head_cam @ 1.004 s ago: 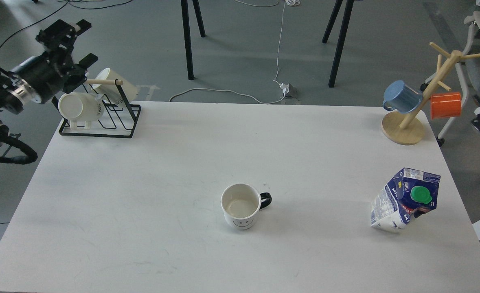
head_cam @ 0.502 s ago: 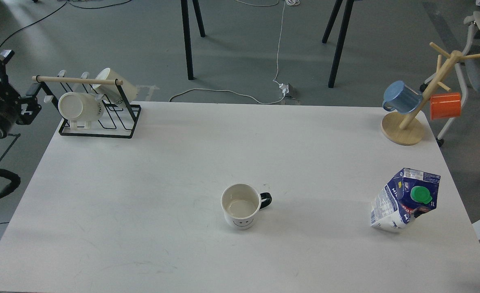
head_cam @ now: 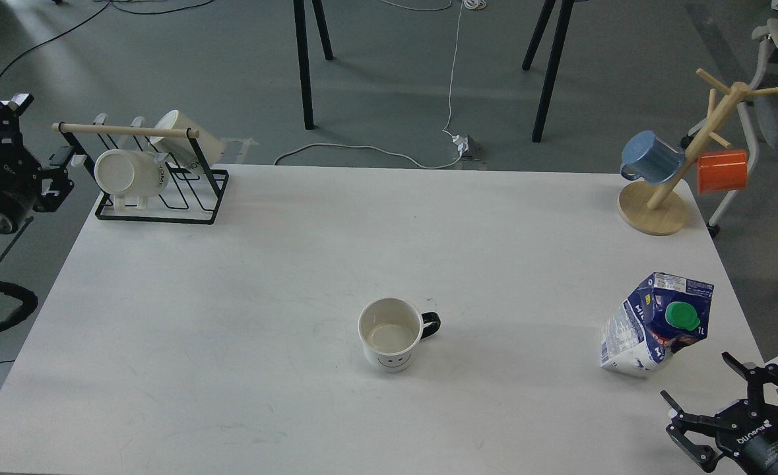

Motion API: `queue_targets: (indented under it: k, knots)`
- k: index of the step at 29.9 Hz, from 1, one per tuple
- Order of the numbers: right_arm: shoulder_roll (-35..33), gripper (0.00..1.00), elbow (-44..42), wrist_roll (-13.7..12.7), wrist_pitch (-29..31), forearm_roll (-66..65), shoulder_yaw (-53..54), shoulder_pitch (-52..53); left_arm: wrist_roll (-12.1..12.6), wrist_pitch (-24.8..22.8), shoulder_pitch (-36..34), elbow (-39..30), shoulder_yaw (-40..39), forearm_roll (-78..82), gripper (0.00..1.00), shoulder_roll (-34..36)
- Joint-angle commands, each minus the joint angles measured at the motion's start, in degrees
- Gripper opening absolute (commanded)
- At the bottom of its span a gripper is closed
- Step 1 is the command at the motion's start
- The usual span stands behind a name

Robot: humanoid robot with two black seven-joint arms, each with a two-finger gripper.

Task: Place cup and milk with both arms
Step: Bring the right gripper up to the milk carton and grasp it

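A white cup [head_cam: 392,333] with a black handle and a smiley face stands upright near the table's front middle, its handle pointing right. A blue and white milk carton [head_cam: 656,323] with a green cap stands at the right, leaning and dented. My left gripper [head_cam: 40,142] is open and empty, off the table's left edge beside the rack. My right gripper [head_cam: 695,377] is open and empty at the bottom right corner, just in front and to the right of the carton, not touching it.
A black wire rack [head_cam: 158,214] with a wooden bar holds two white cups at the back left. A wooden mug tree [head_cam: 652,211] with a blue mug [head_cam: 652,157] and an orange mug [head_cam: 722,170] stands at the back right.
My left arm has drawn back from above the rack to the left, off the table. My right gripper has come into view at the bottom right. Cup and carton have not moved.
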Motion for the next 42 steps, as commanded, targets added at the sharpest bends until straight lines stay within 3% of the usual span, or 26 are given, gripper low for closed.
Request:
queue_targets:
  k: [1,20,42]
  knots:
    - [3.34,0.99,-2.36,0.00,0.00,-0.49,0.30,0.00,0.00,0.00,0.17,0.09,0.00,0.01,0.97,0.00]
    - [15.47,0.99,-7.90,0.00,0.00,-2.51,6.36,0.35,0.00,0.00,2.90,0.18,0.09,0.27,0.97,-1.32]
    - [20.66,0.99,-14.23,0.00,0.00,-2.42,7.86,5.54,0.00,0.00,3.34,1.93,1.06,0.36,0.97,-2.46]
